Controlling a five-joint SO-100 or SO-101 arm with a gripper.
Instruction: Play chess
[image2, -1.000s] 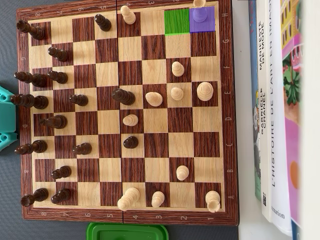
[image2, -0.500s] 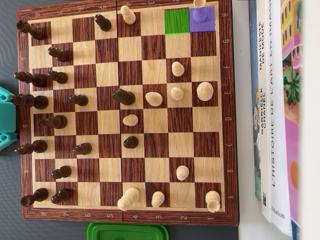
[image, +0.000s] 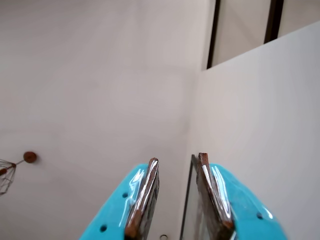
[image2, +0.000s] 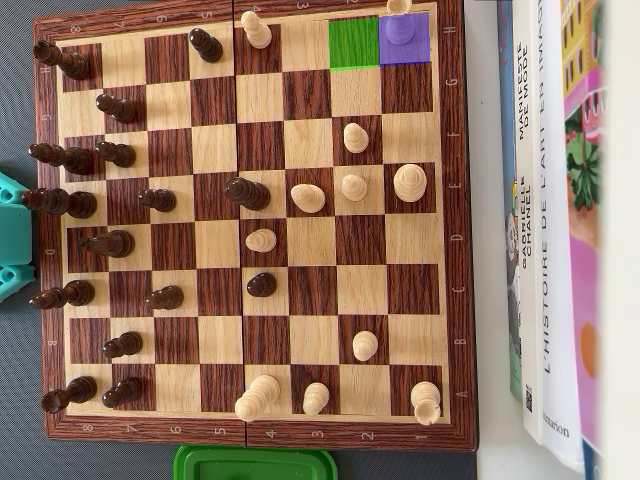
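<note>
In the wrist view the gripper (image: 176, 160) comes in from the bottom edge. Its two turquoise fingers (image: 235, 205) stand apart with a clear gap, and nothing is between them. They point up at a pale wall (image: 95, 85) and a white panel (image: 260, 115); no chess piece shows here.

In the overhead view the chessboard (image2: 250, 432) lies flat, with its fold running from top to bottom of the picture. The dark pieces (image2: 62, 203) stand mostly along the left side, and the light pieces (image2: 409, 182) are spread over the right half. A green square (image2: 353, 42) and a purple square (image2: 404, 40) are marked side by side in the top row; a piece stands on the purple one. A turquoise part of the arm (image2: 12, 235) shows at the left edge, beside the board. Books (image2: 560, 230) lie along the right side, and a green lid (image2: 255, 464) lies just below the board.
</note>
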